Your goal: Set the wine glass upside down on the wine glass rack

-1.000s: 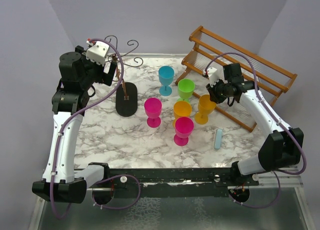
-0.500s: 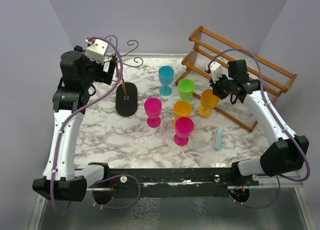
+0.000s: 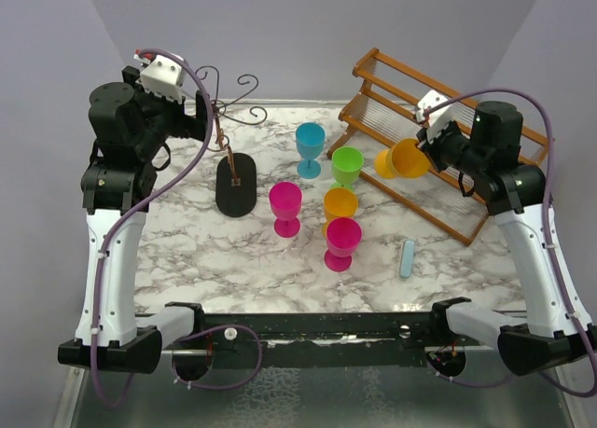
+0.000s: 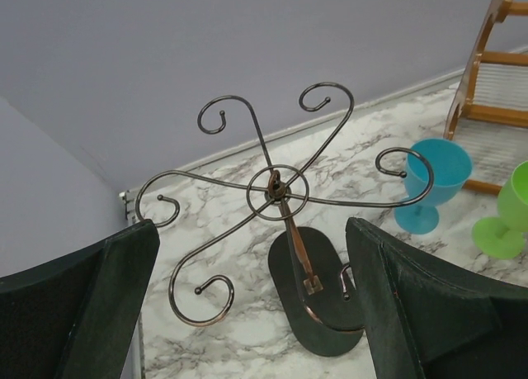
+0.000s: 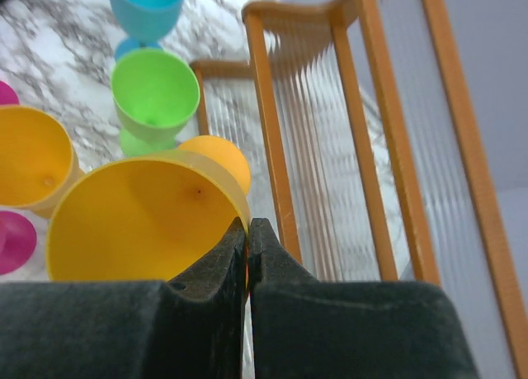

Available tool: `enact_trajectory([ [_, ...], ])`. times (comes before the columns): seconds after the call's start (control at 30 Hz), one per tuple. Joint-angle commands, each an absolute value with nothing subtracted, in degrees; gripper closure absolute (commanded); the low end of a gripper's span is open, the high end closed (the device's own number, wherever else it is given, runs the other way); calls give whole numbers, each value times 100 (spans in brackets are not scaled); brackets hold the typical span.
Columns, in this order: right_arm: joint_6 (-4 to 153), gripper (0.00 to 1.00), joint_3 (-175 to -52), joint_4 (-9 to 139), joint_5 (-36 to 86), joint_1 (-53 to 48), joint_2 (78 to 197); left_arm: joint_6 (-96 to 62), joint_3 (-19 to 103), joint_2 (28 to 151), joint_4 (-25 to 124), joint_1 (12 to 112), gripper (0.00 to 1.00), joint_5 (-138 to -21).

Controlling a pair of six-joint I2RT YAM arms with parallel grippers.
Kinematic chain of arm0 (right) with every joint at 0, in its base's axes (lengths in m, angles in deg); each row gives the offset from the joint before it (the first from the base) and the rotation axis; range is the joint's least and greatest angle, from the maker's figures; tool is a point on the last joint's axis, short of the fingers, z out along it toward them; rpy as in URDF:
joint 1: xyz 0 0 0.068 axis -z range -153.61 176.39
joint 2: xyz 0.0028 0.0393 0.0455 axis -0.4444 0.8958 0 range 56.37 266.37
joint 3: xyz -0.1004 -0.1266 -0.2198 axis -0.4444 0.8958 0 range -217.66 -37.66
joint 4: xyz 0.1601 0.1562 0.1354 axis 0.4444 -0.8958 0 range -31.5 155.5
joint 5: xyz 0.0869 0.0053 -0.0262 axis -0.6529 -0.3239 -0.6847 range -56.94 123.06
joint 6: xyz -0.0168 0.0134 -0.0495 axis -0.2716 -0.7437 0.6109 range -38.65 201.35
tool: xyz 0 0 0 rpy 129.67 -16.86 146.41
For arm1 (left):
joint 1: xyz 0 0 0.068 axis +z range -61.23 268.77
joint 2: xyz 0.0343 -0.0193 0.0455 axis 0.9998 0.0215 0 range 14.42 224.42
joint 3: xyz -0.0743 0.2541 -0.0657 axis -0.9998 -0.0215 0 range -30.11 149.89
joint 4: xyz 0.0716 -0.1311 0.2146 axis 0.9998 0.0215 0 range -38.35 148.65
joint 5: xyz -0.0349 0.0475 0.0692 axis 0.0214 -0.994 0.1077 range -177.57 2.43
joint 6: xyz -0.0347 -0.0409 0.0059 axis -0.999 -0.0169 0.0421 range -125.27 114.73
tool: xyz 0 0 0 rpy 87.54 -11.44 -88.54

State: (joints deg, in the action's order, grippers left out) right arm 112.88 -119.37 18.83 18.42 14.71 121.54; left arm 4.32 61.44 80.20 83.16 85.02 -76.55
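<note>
- Marble table (image 3: 233, 260) with plain lilac walls behind; every place below is given relative to the wine glass rack (image 3: 233, 181).
- Nearest, well to the right of that rack: a small pale-blue bar (image 3: 407, 258), lying flat and untouched.
- Between it and the rack stand the upright glasses: pink glass (image 3: 341, 241), magenta glass (image 3: 285, 207), orange glass (image 3: 340, 204). Further back are the green glass (image 3: 347, 165) and the blue glass (image 3: 310, 146).
- Change: a second ago the wine glass (image 5: 144, 218) stood on its foot on the marble, right of the rack. Now it is off the table and tipped on its side, with its foot pointing back toward the rack.
- Right gripper (image 5: 247, 226) is clenched, with the fingers pinching the glass rim and the bowl mouth facing the wrist camera.
- So the pick looks done. What remains is carrying the glass across the other glasses, turning it over and hanging it.
- The wine glass is still well apart from the rack, far to its right, in front of the wooden slatted rack (image 3: 448, 139).
- Left gripper (image 4: 252, 224) hangs spread wide just left of the rack's spiral arms, holding nothing and touching nothing.
- All the spiral hooks are bare.
</note>
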Motion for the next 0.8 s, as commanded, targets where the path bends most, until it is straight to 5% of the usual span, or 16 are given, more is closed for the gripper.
enact_trajectory([
  [0.0,11007,99,-12493,2203,1039,1435,12162,-38,6468,8107,8149,8532,1,-7120],
  [0.77,8293,99,-13853,4903,-881,1426,13408,-1783,7586,9539,7393,7374,2,-5887],
])
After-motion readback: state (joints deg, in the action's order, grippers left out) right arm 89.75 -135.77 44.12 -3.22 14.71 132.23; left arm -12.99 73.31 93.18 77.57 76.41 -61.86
